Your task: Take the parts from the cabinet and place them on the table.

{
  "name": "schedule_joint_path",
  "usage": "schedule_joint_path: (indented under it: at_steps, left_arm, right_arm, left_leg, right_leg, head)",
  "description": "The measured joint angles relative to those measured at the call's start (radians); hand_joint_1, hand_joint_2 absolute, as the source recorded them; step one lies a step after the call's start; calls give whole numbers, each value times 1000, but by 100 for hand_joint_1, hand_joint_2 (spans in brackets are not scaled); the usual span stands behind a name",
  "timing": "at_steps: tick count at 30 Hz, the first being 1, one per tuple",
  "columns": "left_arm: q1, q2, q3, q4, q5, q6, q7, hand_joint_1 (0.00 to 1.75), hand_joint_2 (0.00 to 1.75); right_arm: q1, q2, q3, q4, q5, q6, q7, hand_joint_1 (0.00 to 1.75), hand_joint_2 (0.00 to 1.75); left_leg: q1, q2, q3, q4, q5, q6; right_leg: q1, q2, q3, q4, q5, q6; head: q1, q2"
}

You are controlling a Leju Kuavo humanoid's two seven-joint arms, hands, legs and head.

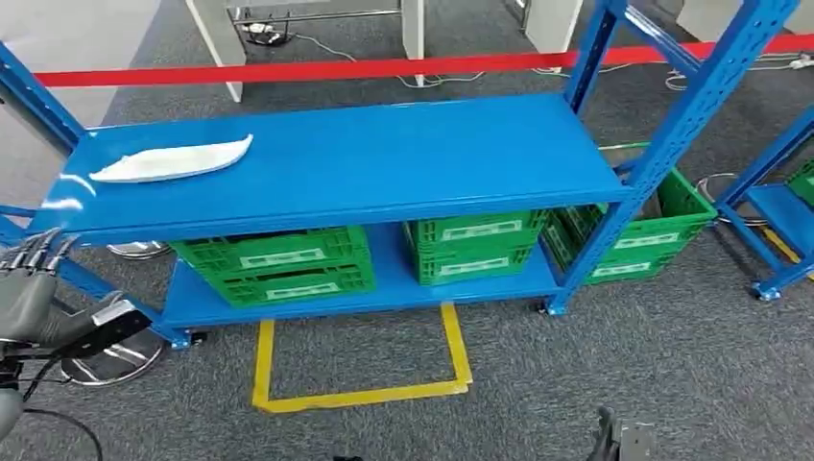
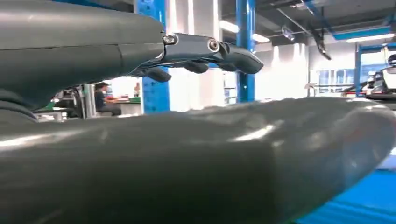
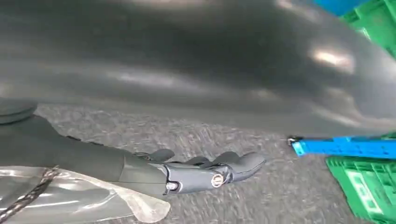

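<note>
One white part (image 1: 173, 160), flat and elongated, lies on the blue cabinet's (image 1: 384, 163) top shelf near its left end, per head view; wrist views add the left hand (image 2: 205, 51) and right hand (image 3: 205, 172), both empty, fingers extended, the right one over open carpet (image 1: 576, 375).

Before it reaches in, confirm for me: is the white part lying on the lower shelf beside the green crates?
No: in the head view the white part lies on the top shelf, above the green crates.
</note>
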Motion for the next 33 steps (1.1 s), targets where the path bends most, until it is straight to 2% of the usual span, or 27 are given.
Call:
schedule_joint_path:
  at_steps: [1, 3, 4, 6, 7, 8, 9, 10, 11, 13, 14, 15, 16, 17, 18, 19, 21, 23, 24, 25, 27, 28, 29, 30, 31, 32, 33]
  left_arm:
    - [0, 0, 2, 0, 0, 0, 0, 0, 0]
    - [2, -3, 1, 2, -1, -1, -1, 0, 0]
    - [-1, -1, 4, 2, -1, -1, -3, 0, 0]
    - [1, -2, 6, 2, -4, -1, -5, 0, 0]
    - [0, 1, 9, 1, -5, 0, -6, 0, 0]
    - [2, 1, 10, -1, -7, 0, -8, 0, 0]
    - [-4, 3, 11, -1, -7, -2, -11, 0, 0]
    - [-8, 2, 10, -1, -7, -4, -13, 0, 0]
    - [-10, 2, 8, -1, -7, -5, -16, 0, 0]
    - [-10, 2, 4, -1, -7, -8, -22, 0, 0]
    - [-11, 1, 3, -1, -7, -9, -24, 0, 0]
    - [-13, 1, 0, -1, -6, -12, -27, 0, 0]
    - [-16, 1, -2, -1, -6, -14, -30, 0, 0]
    - [-17, 0, -3, 0, -6, -16, -32, 0, 0]
    - [-22, -3, -5, 2, -6, -19, -33, 0, 0]
    - [-22, -5, -8, 3, -7, -22, -33, 0, 0]
    - [-22, -4, -10, 3, -7, -22, -33, 0, 0]
    - [-27, -2, -9, 4, -7, -21, -33, 0, 0]
    - [-29, -2, -10, 4, -7, -20, -34, 0, 0]
    - [-30, -2, -11, 4, -8, -18, -37, 0, 0]
    - [-27, -3, -18, 7, -16, -9, -43, 0, 0]
    - [-25, -3, -22, 7, -21, -3, -45, 0, 0]
    - [-24, -3, -26, 7, -28, 2, -48, 0, 0]
    - [-23, -3, -29, 7, -31, 5, -48, 0, 0]
    - [-23, -3, -31, 7, -34, 9, -48, 0, 0]
    - [-22, -3, -32, 7, -40, 15, -48, 0, 0]
    - [-21, -3, -34, 8, -42, 18, -48, 0, 0]
  right_arm:
    - [-1, 0, 0, 0, 0, 0, 0, 0, 0]
    - [-6, 0, 0, 0, -1, 0, 0, 0, 0]
    - [-6, 0, 0, 0, -1, 0, 0, 0, 0]
    - [-3, 2, 1, 0, -1, 0, 0, 0, 0]
    - [-4, 2, 1, 0, -1, 0, 0, 0, 0]
    - [-4, 2, 2, 0, -1, 0, 0, 0, 0]
    - [-7, 2, 2, 0, -1, 0, 0, 0, 0]
    - [-8, 2, 2, 0, -1, 1, 0, 0, 0]
    - [-6, 2, 2, 0, 0, 1, 0, 0, 0]
    - [0, 2, 2, 0, 0, 1, 0, 0, 0]
    - [0, 2, 2, 0, 0, 2, 0, 0, 0]
    - [0, 2, 2, 0, 0, 2, 0, 0, 0]
    - [-1, 2, 2, 0, 1, 2, 0, 0, 0]
    - [0, 2, 2, 0, 1, 2, 0, 0, 0]
    - [3, 2, 2, 0, 1, 1, 0, 0, 0]
    - [4, 2, 2, 1, 1, 0, 0, 0, 0]
    - [3, 2, 2, 1, 1, 0, 0, 0, 0]
    - [-2, 5, 3, 0, 2, 0, 0, 0, 0]
    - [-3, 4, 2, 0, 0, 0, 0, 0, 0]
    - [-5, 4, 2, 0, 1, 0, 0, 0, 0]
    - [-4, 5, 2, 2, 1, 0, 0, 0, 0]
    - [-3, 5, 3, 2, 2, -2, 0, 0, 0]
    - [-2, 5, 2, 3, 1, -3, 0, 0, 0]
    - [-2, 5, 2, 3, 1, -3, 0, 0, 0]
    - [-3, 5, 2, 3, -1, -4, 0, 0, 0]
    - [-3, 5, 2, 3, -2, -4, 0, 0, 0]
    - [-3, 5, 2, 4, -2, -5, 0, 0, 0]
  left_leg:
    - [1, 0, 33, -96, 65, 1]
    - [-9, 0, 58, -135, 57, 3]
    - [-10, 1, 74, -171, 28, 18]
    - [-12, -1, 74, -176, 21, 34]
    - [-10, -5, 91, -181, 18, 40]
    - [-7, -4, 107, -191, 11, 48]
    - [-8, -4, 123, -196, 1, 56]
    - [-8, -4, 134, -197, -8, 57]
    - [-10, -4, 146, -197, -21, 59]
    - [-14, -5, 182, -197, -49, 62]
    - [-16, -6, 202, -197, -62, 63]
    - [-18, -6, 228, -197, -79, 63]
    - [-20, -6, 254, -198, -98, 63]
    - [-21, -6, 271, -199, -117, 62]
    - [-25, -6, 288, -193, -134, 57]
    - [-25, -12, 289, -196, -147, 51]
    - [-21, -12, 307, -209, -151, 43]
    - [-21, -9, 279, -159, -124, 30]
    - [-21, -8, 248, -99, -114, 24]
    - [-17, -8, 203, -33, -123, 20]
    - [-12, -8, 109, 70, -206, 8]
    - [-9, -7, 79, 82, -241, 5]
    - [-6, -7, 66, 67, -238, 3]
    - [-4, -7, 66, 26, -198, 2]
    - [-2, -7, 75, -39, -126, 0]
    - [-1, -7, 87, -119, -33, 0]
    - [-1, -5, 83, -171, 38, 2]
  right_leg:
    - [-2, 0, 21, 0, -14, 5]
    - [2, 1, 27, -8, -34, 18]
    - [1, 0, 26, -15, -36, 23]
    - [0, -2, 48, -24, -25, 38]
    - [0, -3, 47, -15, -24, 41]
    - [-1, -3, 19, 28, -16, 42]
    - [0, -4, -35, 125, -1, 42]
    - [0, -4, -99, 211, -11, 41]
    - [0, -3, -163, 280, -46, 42]
    - [2, -3, -245, 317, -122, 40]
    - [3, -3, -261, 293, -127, 36]
    - [7, -3, -263, 240, -101, 30]
    - [12, -3, -256, 167, -36, 21]
    - [20, -3, -250, 94, 71, 8]
    - [28, 5, -254, 67, 172, 1]
    - [27, 6, -250, 72, 151, 0]
    - [30, 5, -233, 62, 154, -10]
    - [20, 3, -205, 42, 155, -18]
    - [20, 4, -189, 31, 149, -25]
    - [19, 4, -176, 25, 143, -30]
    - [16, 5, -153, 21, 122, -27]
    - [14, 7, -139, 21, 109, -22]
    - [13, 8, -122, 21, 97, -21]
    - [12, 9, -105, 21, 86, -20]
    - [11, 10, -87, 21, 75, -18]
    - [9, 10, -71, 21, 64, -14]
    - [11, 11, -72, 22, 56, -9]
  head:
    - [0, 0]
    - [-5, -1]
    - [-10, -1]
    - [-8, 0]
    - [-6, 0]
    - [-3, 0]
    - [-4, 0]
    - [-4, 0]
    - [-4, 0]
    - [-4, 0]
    - [-4, 0]
    - [-4, 0]
    - [-4, 0]
    - [-4, 0]
    - [-8, 0]
    - [-6, 0]
    - [-5, 0]
    - [-6, 0]
    - [-9, 0]
    - [-8, 0]
    - [-8, 0]
    - [-8, 0]
    - [-8, 0]
    - [-8, 0]
    - [-8, 0]
    - [-8, 0]
    - [-9, 0]
